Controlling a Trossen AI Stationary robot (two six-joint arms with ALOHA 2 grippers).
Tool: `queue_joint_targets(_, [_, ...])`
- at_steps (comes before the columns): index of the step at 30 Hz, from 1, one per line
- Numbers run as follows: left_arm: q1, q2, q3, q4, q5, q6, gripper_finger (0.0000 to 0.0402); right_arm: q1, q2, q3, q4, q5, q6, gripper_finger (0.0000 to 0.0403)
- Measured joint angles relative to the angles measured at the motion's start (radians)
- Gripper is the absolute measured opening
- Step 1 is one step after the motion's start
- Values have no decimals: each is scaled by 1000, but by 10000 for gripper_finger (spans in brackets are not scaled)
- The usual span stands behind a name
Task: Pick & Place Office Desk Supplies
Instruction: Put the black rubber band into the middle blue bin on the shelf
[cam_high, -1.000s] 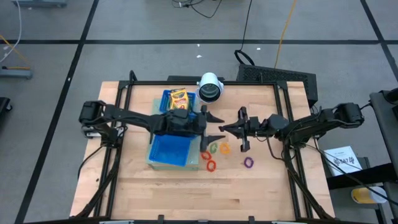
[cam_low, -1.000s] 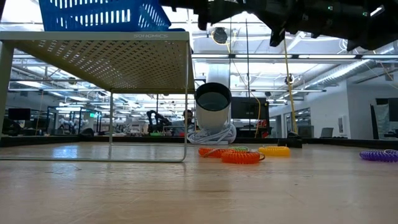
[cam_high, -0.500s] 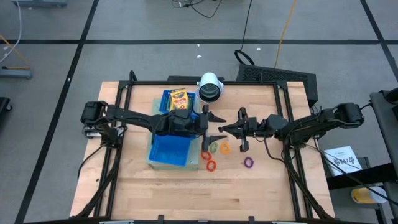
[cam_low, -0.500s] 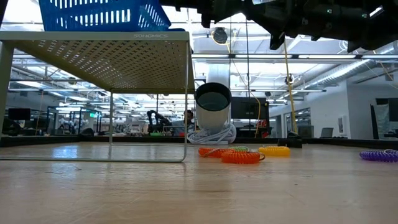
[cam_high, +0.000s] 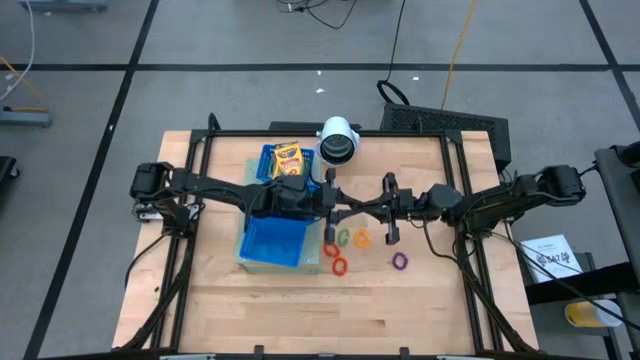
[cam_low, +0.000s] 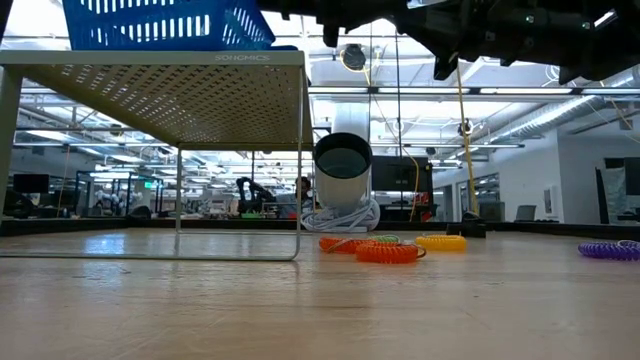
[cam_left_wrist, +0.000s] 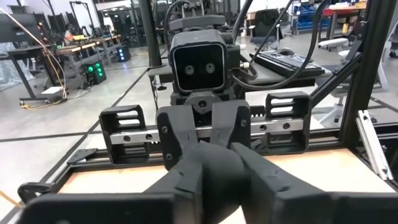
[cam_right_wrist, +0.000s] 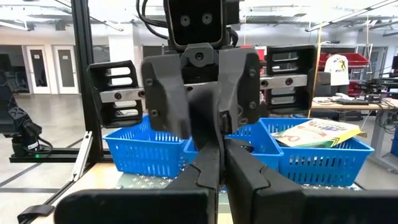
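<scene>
Crayon box (cam_high: 287, 155), yellow and green, lies flat in the 12 o'clock compartment of the blue tray (cam_high: 245, 250). The tray sits on a perforated metal riser (cam_low: 180, 100) at about 10 o'clock on the pale wooden table (cam_high: 250, 310). Around the table the floor is grey, crossed by dark lines and trailing cables. Across the tabletop an open workshop shows, with ceiling lights and benches far off. A white cylinder (cam_high: 339, 140) with a dark centre stands at 12 o'clock, near the far edge.

The rings are thin coils lying flat on the wood at 3 o'clock of the tray. The green ring (cam_high: 344, 238) and orange ring (cam_high: 362, 239) are side by side. A red ring (cam_high: 331, 249) and a second red ring (cam_high: 339, 266) lie at 6 o'clock of them. The purple ring (cam_high: 400, 261) lies apart, toward 4 o'clock.

Above the table, at 12 o'clock of the green ring, the two arms meet tip to tip. The right gripper (cam_high: 352, 210) has its fingers pressed together. The left gripper (cam_high: 340, 208) has its fingers drawn in against those closed tips, one on each side. Whether anything small sits between them cannot be told.
</scene>
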Motion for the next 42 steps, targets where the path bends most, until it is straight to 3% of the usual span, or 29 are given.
queue_joint_targets(7, [0, 0, 0, -11, -1, 20, 9, 0, 0, 0, -19, -2, -17, 12])
queue_joint_targets(14, [0, -26, -1, -27, 3, 19, 19, 0, -8, 0, -126, 89, -33, 82])
queue_joint_targets(19, [0, -115, -1, -155, 3, 35, 7, 0, -78, -1, -231, 203, -31, 151])
queue_joint_targets(25, [0, -272, -27, -342, 11, 59, 8, 1, -184, -1, -357, 210, -22, 193])
queue_joint_targets(29, [0, -394, -135, -347, 28, 49, 10, 0, -231, -15, -399, 207, -12, 195])
queue_joint_targets(37, [2, -674, -436, -246, -98, -58, 13, 0, -276, -63, -370, 210, -8, 179])
queue_joint_targets(42, [0, -772, -558, -215, -105, -131, 5, 0, -276, -76, -339, 211, -10, 172])
